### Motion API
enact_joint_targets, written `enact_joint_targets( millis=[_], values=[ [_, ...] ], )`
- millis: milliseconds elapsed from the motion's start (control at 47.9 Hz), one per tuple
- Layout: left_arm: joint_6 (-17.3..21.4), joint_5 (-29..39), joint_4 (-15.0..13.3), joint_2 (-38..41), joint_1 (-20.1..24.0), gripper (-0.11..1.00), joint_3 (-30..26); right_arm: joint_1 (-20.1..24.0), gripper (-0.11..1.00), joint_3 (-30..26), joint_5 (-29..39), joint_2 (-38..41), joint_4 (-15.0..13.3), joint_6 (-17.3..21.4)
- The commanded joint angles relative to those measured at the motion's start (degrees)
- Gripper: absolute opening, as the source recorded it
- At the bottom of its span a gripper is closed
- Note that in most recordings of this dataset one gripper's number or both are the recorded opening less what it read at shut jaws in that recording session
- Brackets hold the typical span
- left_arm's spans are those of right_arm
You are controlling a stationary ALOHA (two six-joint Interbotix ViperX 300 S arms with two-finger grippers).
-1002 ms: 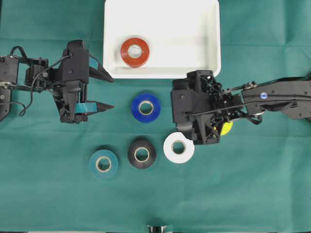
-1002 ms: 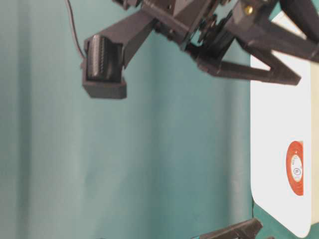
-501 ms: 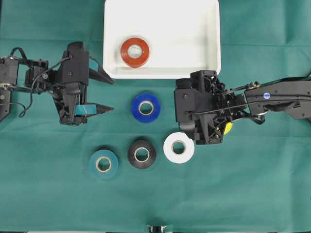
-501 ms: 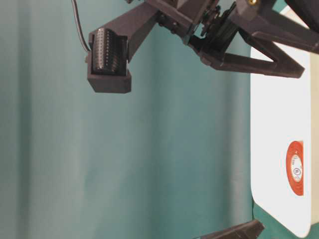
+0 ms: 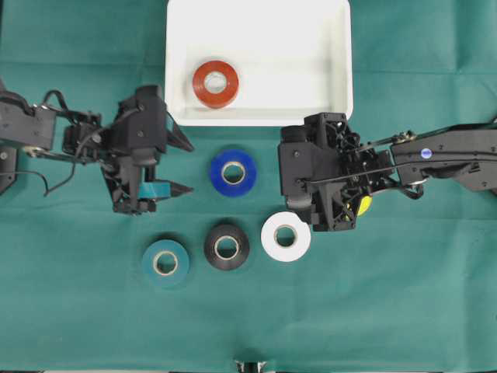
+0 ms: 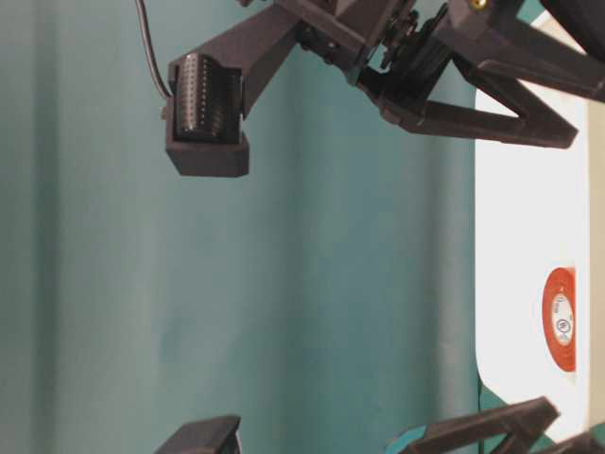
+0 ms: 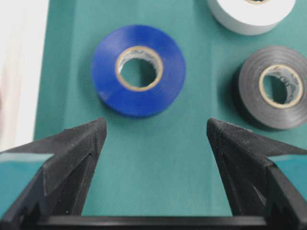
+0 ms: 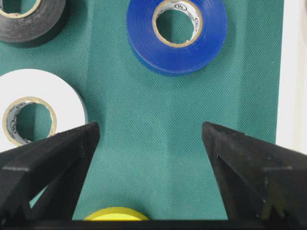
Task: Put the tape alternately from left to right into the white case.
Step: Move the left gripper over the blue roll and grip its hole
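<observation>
One orange-red roll (image 5: 216, 83) cased; both grippers gape empty. Right gripper (image 8: 151, 143) should centre over yellow roll (image 5: 361, 205), keeping off white roll (image 5: 286, 236).

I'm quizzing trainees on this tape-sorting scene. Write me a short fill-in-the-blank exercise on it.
1. The only roll already lying in the white case is the ____ one.
2. The left gripper points at the ____ roll with its jaws open.
3. The black roll lies between the teal roll and the ____ roll.
4. The yellow roll is mostly hidden under the ____ gripper.

Missing words: orange-red; blue; white; right
</observation>
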Motion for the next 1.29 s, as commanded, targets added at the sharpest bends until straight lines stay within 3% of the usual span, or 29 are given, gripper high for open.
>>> enact_joint_targets(
  millis=[0, 438, 1273],
  values=[
    [0.1, -0.2, -0.1, 1.1, -0.9, 0.89, -2.6, 0.2, 0.74, -0.5, -0.4, -1.5, -0.1, 0.1],
    [1.8, -0.2, 0.1, 10.3, -1.4, 0.88, -9.7, 0.2, 0.74, -0.4, -0.4, -1.5, -0.1, 0.1],
    [2.5, -0.2, 0.2, 21.4, -0.2, 0.88, -14.5, 0.2, 0.74, -0.1, -0.4, -1.5, -0.1, 0.1]
  ],
)
